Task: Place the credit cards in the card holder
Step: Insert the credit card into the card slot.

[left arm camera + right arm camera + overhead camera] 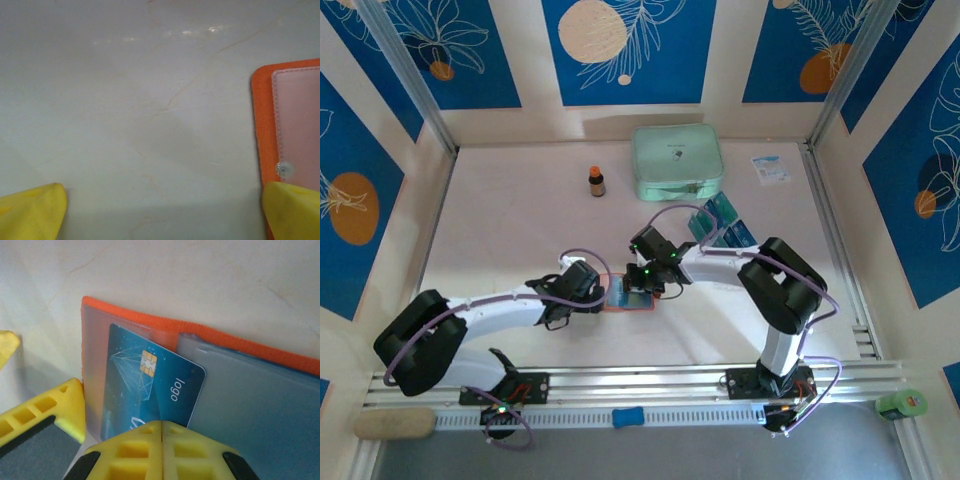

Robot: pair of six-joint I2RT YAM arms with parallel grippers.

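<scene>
Inspecting my right tool [161, 440]: fingertips pressed together at the near edge of a teal-blue chip credit card [150, 385], which sits partly inside a clear sleeve [95, 365] of the open orange-red card holder [210, 335] at the centre of the desk [520, 220]. Whether the card is pinched, I cannot tell. My left tool [160, 212] stands spread at the holder's 9 o'clock edge. Loose teal cards [722, 222] lie at its 1 o'clock.

Orange card holder [225, 342] open flat, teal chip card [150, 385] partly in its clear sleeve, just ahead of right end effector [161, 429].

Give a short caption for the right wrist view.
Shut right gripper meets a teal card in the orange card holder.
</scene>
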